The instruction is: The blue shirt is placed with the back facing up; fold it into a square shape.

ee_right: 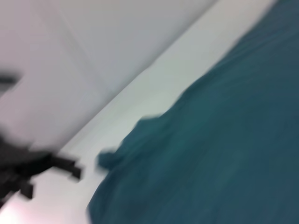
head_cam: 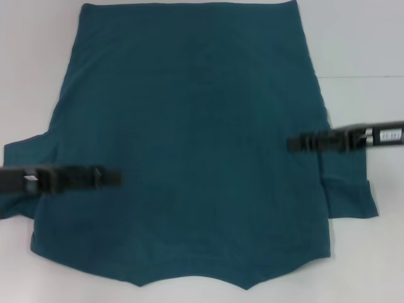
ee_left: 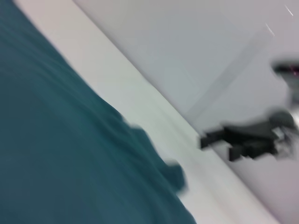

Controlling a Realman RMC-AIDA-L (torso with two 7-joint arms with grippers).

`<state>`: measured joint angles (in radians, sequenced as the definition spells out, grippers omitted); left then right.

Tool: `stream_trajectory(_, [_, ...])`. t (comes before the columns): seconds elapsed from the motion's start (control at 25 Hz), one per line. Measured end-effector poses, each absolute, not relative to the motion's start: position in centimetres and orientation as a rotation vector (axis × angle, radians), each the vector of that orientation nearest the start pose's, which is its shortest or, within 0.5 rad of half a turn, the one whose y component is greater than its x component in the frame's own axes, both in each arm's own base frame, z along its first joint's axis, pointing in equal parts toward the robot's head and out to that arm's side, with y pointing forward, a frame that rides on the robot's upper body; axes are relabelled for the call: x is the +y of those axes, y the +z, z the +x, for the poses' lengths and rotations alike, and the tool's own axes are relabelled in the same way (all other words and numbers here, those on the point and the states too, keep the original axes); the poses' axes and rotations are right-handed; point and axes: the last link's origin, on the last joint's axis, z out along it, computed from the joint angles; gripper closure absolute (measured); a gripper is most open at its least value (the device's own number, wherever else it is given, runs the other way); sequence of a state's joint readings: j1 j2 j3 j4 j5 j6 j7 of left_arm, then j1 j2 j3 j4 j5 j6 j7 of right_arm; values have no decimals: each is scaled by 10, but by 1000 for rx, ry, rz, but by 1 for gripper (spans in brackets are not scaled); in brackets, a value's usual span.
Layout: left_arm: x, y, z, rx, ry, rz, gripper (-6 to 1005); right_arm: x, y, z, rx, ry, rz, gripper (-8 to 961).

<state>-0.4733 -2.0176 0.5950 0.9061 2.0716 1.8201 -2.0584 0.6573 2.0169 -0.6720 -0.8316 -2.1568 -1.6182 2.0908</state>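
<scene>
Head cam: high, looking steeply down, whole shirt (head_cam: 189,145) fills frame on white counter (head_cam: 360,44). Both wrist cams: low, close, tilted, skimming the shirt edge. Each wrist view catches the opposite gripper far off: right gripper (ee_left: 210,139), left gripper (ee_right: 70,169). Shirt shared by all three.

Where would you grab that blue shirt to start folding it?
Probably at its side edges near the sleeves. The shirt lies flat, back up, sleeves sticking out on each side. The left gripper and right gripper each come in from their own side, so each could likely pinch an edge and fold it inward.
</scene>
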Motion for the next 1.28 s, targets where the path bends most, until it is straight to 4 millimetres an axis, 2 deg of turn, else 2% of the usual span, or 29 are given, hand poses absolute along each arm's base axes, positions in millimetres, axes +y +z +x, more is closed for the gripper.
stream_trajectory(0.24, [317, 104, -305, -1683, -932, -2178, 66, 395, 67, 226, 1540, 667, -2390, 277])
stream_trajectory(0.52, [308, 111, -346, -1876, -991, -1830, 66, 418, 87, 223, 1650, 731, -2234, 278])
stream_trajectory(0.84, [292, 110, -376, -1935, -997, -1634, 67, 427, 98, 227, 1658, 732, -2183, 278])
stream_trajectory(1.28, [286, 108, -396, -1927, -959, -1517, 66, 427, 97, 228, 1668, 733, -2180, 279])
